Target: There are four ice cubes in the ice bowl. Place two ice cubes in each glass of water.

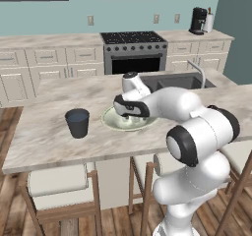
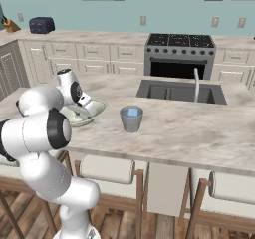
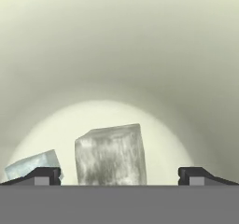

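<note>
I've got the tool (image 3: 119,175) down inside the ice bowl (image 3: 121,50), jaws spread wide and gripping nothing, with one ice cube (image 3: 110,154) sitting between the tips, nearer the left one. A second cube (image 3: 32,164) peeks out at about 9 o'clock, just beside the left fingertip (image 3: 43,175). I'd nudge sideways to centre the big cube, sink a touch lower, then close gently so it can't squirt out. On the tabletop (image 1: 44,132) the dark glass (image 1: 78,122) waits at the bowl's 9 o'clock; the lighter glass (image 2: 131,118) stands on the other side, already showing something pale blue at its top.
</note>
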